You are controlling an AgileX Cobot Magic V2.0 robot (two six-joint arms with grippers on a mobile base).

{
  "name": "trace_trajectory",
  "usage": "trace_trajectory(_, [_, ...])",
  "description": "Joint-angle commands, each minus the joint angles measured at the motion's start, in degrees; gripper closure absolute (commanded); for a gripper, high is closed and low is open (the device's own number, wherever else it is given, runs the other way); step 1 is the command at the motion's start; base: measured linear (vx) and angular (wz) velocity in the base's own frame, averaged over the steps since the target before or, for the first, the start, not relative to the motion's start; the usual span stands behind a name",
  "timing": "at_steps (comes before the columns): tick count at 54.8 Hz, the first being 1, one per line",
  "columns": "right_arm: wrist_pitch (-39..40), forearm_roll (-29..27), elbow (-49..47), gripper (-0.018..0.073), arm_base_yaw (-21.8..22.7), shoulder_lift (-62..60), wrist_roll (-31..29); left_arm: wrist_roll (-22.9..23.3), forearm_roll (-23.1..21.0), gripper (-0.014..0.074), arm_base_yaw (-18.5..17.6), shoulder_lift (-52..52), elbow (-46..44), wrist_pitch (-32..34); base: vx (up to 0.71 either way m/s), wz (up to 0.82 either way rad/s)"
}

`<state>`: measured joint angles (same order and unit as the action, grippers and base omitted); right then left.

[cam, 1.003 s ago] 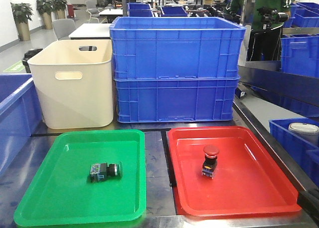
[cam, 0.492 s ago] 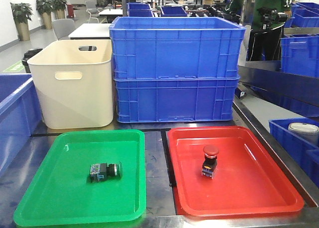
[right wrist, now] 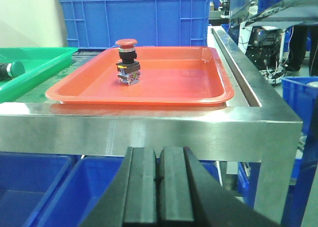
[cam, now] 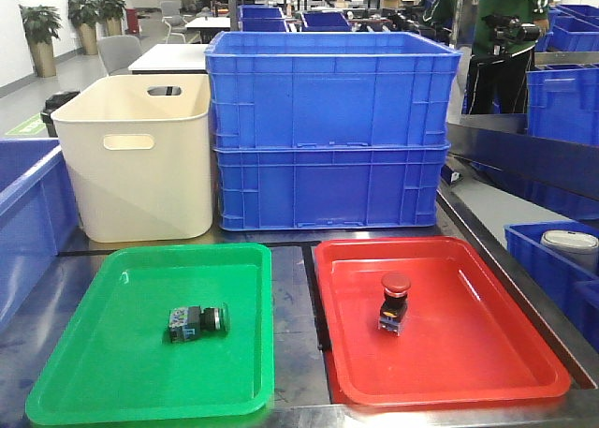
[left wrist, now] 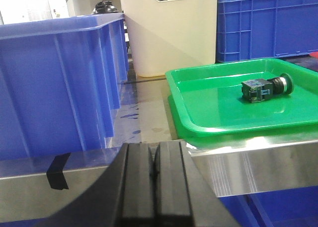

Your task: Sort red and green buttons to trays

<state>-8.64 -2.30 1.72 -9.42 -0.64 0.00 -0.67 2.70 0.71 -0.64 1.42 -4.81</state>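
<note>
The green button (cam: 198, 320) lies on its side in the green tray (cam: 122, 381), also visible as the green button (left wrist: 266, 87) in the green tray (left wrist: 208, 122). The red button (cam: 393, 302) stands upright in the red tray (cam: 487, 372); the right wrist view shows the red button (right wrist: 126, 61) in the red tray (right wrist: 189, 88). My left gripper (left wrist: 154, 152) is shut and empty, low in front of the table edge. My right gripper (right wrist: 158, 157) is shut and empty, below the table's front edge. Neither gripper shows in the front view.
Two stacked blue crates (cam: 332, 128) and a cream tub (cam: 136, 156) stand behind the trays. Another blue crate (left wrist: 54, 83) sits left of the green tray. Blue bins (right wrist: 44, 187) lie under the steel table edge (right wrist: 149, 127). A person (cam: 501, 35) stands at the back right.
A dark shape at the front view's lower right corner has left the frame. The buttons and trays have not moved.
</note>
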Motion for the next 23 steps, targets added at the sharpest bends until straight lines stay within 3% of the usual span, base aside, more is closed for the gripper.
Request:
trace_trajectory(1, [4.37, -0.21, 0.46, 0.0567, -0.15, -0.12, 0.0, 0.67, -0.04, 0.0599, -0.25, -0.77, -1.36, 4.44, 0.0, 0.0])
trace_trajectory(23, [4.37, -0.21, 0.46, 0.0567, -0.15, -0.12, 0.0, 0.67, -0.04, 0.0599, -0.25, -0.77, -1.36, 4.44, 0.0, 0.0])
